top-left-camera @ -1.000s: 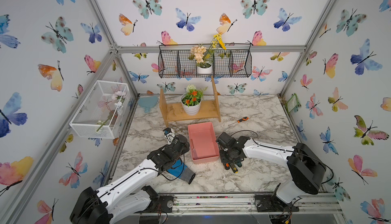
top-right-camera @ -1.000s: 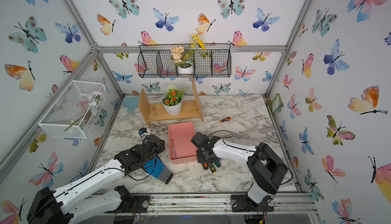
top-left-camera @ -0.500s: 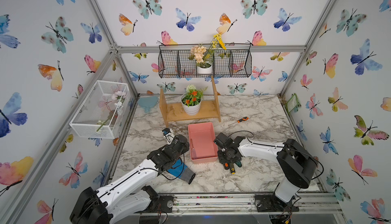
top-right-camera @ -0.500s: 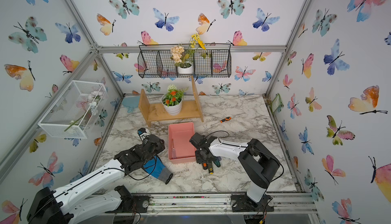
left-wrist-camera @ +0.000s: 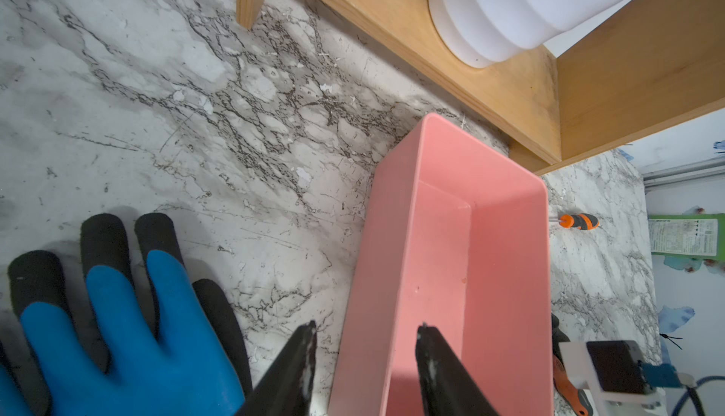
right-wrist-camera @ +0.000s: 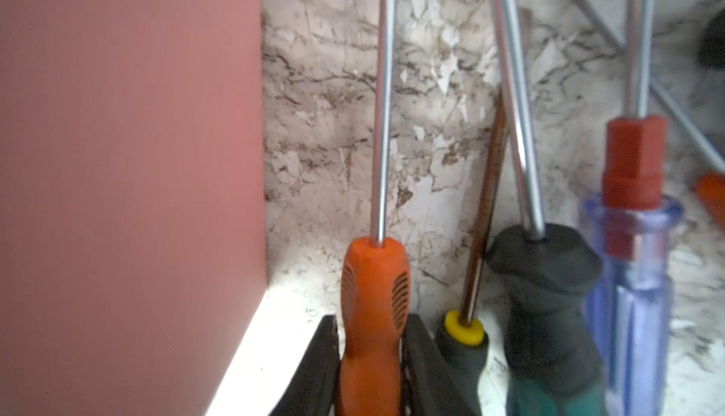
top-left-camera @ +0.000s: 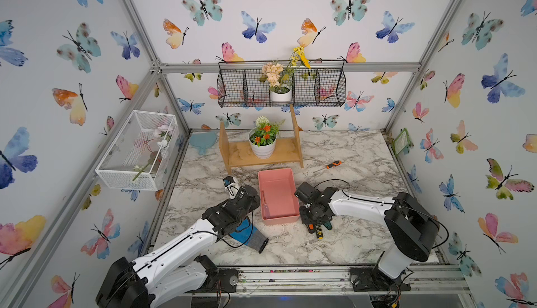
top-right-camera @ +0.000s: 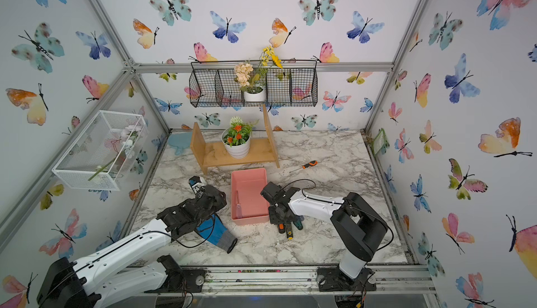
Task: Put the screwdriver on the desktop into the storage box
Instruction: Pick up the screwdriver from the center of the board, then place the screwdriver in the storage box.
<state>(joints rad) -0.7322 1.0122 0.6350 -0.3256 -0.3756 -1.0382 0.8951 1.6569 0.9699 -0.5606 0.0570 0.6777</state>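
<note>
Right fingers (right-wrist-camera: 316, 371) shifted, screwdriver (right-wrist-camera: 372, 316) cropped

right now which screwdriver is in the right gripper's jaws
The orange-handled screwdriver nearest the storage box; the right gripper clamps its handle. The yellow-collared, green and clear-blue ones lie outside.

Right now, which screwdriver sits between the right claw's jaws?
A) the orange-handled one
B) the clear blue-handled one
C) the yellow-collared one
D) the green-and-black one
A: in the right wrist view the right claw has its jaws closed on either side of the orange-handled screwdriver, next to the storage box.
</note>
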